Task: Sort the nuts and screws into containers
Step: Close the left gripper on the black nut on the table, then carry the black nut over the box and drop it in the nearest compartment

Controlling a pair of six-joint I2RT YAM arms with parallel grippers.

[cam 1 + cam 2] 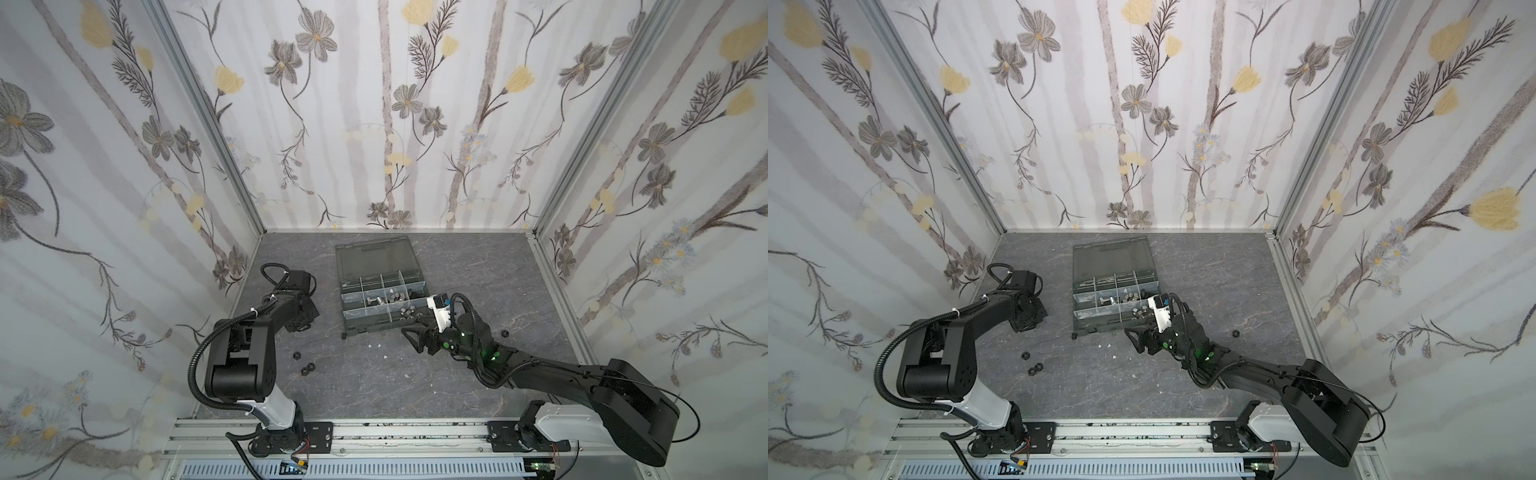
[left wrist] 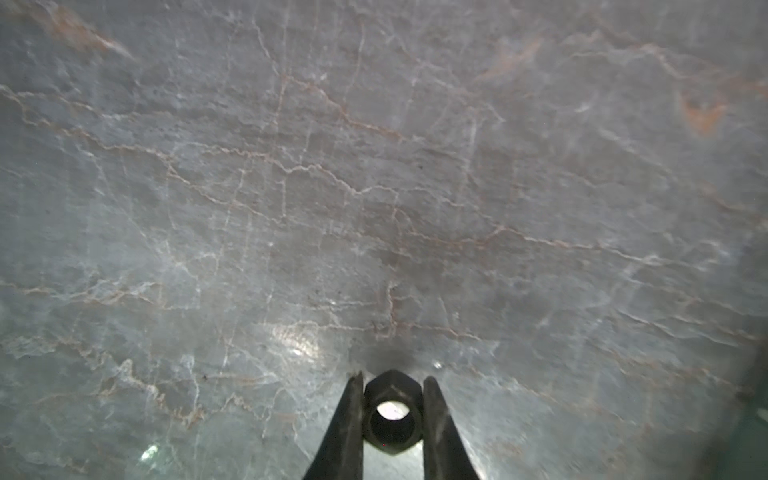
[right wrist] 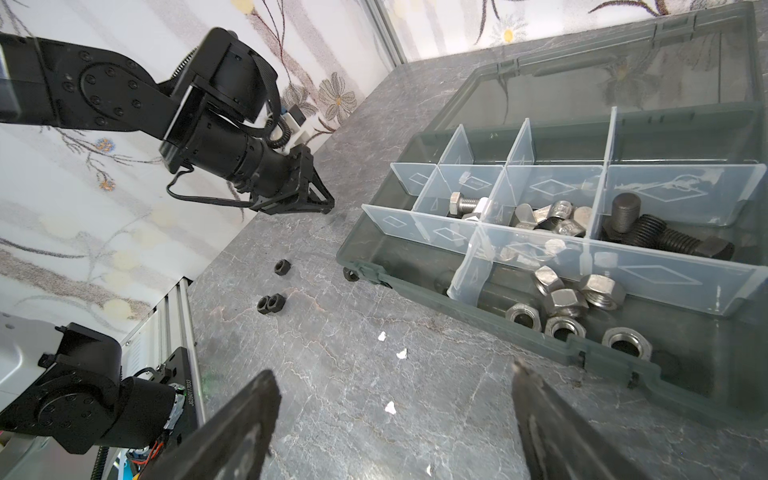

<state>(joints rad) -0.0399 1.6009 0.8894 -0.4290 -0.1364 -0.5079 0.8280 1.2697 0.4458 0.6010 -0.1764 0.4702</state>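
Observation:
My left gripper (image 2: 392, 380) is shut on a black hex nut (image 2: 392, 411), its hole facing the camera, close over the table. In both top views this gripper (image 1: 302, 324) (image 1: 1027, 324) points down, left of the organizer box (image 1: 384, 329) (image 1: 1100, 329). My right gripper (image 3: 392, 370) (image 1: 415, 328) stands open and empty at the box's front right corner. Containers hold silver nuts (image 3: 573, 299), black screws (image 3: 648, 232) and a silver screw (image 3: 463, 204). Loose black nuts (image 3: 270, 302) (image 1: 309, 368) lie on the table.
The smoky lid (image 1: 374, 257) lies open behind the cells. One black nut (image 1: 504, 332) sits behind the right arm, another (image 3: 350, 273) at the box's front left corner. White flecks (image 3: 390, 407) dot the grey marble table (image 1: 374, 382). Walls enclose three sides.

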